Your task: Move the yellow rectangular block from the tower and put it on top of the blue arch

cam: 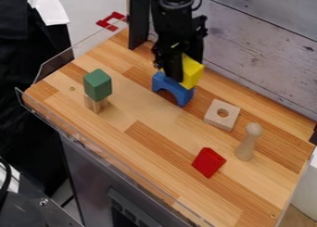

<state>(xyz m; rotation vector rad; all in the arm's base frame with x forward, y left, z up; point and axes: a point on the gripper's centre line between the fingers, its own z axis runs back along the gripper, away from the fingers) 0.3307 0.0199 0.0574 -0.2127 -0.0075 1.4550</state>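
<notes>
Gripper (176, 72) is right at yellow blk (193, 72), atop blue arch (178, 87); can't tell if it's clamped or loose. Prob. I need it there to steady the blk over the crown, so no tipping w/ release.

There are three painted blocks: one yellow block (193, 73) at the far side, one green block (98, 85) at the left and one red block (208, 162) at the near right. There is one arch, a blue arch (179, 91). Of bare wood there is one square with a hole (213, 119), one peg (246, 148) and, under the green block, at least one small wood piece (96, 104); whether that is one piece or two, I cannot tell. All these stand or lie on one counter (133, 112).
</notes>
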